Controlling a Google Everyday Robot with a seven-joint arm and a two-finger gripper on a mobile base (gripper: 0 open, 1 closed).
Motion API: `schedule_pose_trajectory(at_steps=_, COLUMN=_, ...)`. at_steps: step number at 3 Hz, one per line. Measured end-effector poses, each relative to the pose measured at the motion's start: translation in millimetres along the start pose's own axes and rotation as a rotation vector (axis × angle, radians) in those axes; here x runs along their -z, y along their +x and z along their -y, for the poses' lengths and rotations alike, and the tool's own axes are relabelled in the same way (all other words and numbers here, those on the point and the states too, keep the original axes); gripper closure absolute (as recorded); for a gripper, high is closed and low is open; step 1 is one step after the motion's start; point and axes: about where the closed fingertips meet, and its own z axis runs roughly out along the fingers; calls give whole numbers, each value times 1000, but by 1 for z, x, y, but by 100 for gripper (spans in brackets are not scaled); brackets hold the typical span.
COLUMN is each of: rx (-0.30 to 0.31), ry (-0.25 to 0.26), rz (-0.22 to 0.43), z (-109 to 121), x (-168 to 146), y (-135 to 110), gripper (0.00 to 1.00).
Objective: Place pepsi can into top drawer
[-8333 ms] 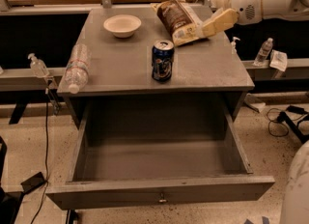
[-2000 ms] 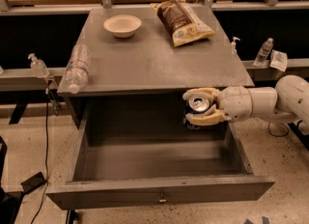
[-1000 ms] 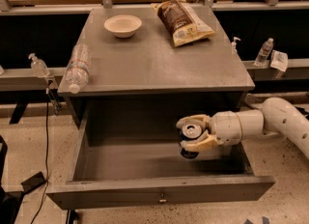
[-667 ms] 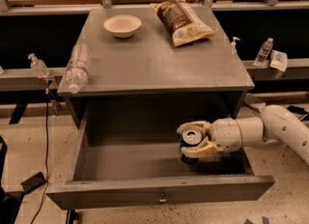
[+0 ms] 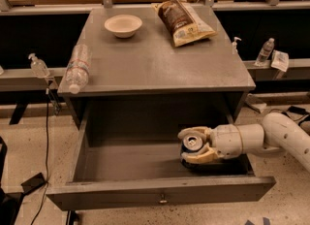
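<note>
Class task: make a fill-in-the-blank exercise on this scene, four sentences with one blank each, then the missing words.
1. The wide grey metal top drawer stands ____.
2. The two-finger gripper opens around the small dark blue aluminium pepsi can inside that ____.
3. The clear plastic water bottle lies on its ____ at the edge of the grey cabinet top.
4. The round pale bowl on that top is ____.

Missing words: open; drawer; side; empty.

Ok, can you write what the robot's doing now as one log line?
claw: in top drawer, right side, opening around pepsi can | pepsi can: top up, being released | top drawer: open
</note>
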Motion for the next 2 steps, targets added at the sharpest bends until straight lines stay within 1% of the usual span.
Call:
schedule_pose_trajectory(at_steps=1, rx=0, ry=-4, rz=1, z=0, x=-2, y=0, gripper=35)
schedule_pose_trajectory(at_steps=2, rx=1, ry=-10, rz=3, z=-1, x=-5, y=-1, gripper=4)
